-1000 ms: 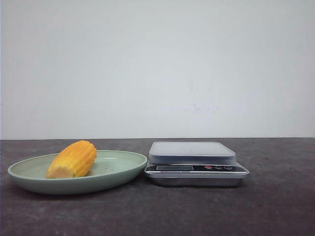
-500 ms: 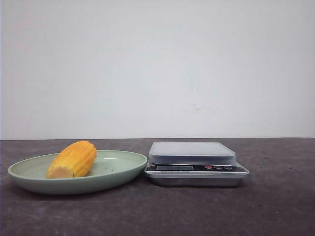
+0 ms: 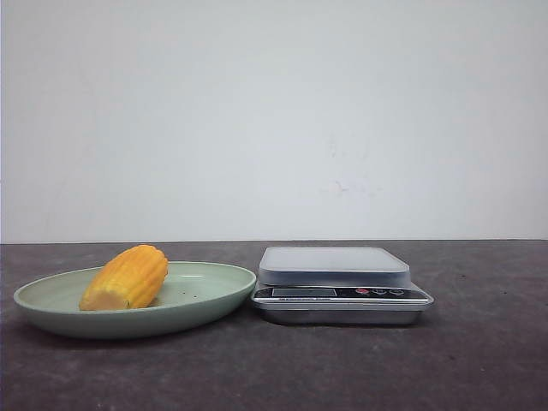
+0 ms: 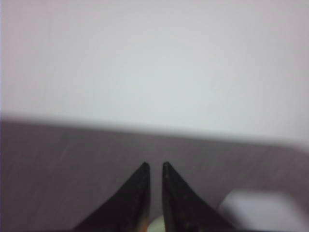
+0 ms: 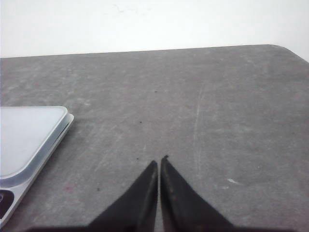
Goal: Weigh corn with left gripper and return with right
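Sitting at the very start of the job, the scene is showing nothing yet lifted: the dark table (image 3: 479, 360) is carrying a pale green plate (image 3: 205, 300) on the robot's left and a kitchen scale (image 3: 338, 287) just beside it toward the middle, the two close together at their near edges, though whether they are touching cannot be told. The scale's platform is lying bare, so the weighing step is judged as not yet begun.

The corn (image 3: 127, 278) is resting on its side in the plate, toward the plate's left half, its paler cut end pointing forward and left. Neither arm is appearing in the front view, so both are judged to be back from the work area, the right waiting and the left already moving.

The left gripper (image 4: 154, 166) is showing in its blurred wrist view with its two pointed fingers nearly together, only a thin gap between the tips, and holding nothing. It is aiming out over the table, with a pale green sliver of what is probably the plate peeking between the finger roots and the scale's corner off to one side; the corn itself is not appearing clearly there. The right gripper (image 5: 159, 162) is likewise drawn together and empty, hanging over bare table just beside the scale.

The next move is calling for the left fingers to spread, travel down toward the plate, and straddle the corn across its ridged width.
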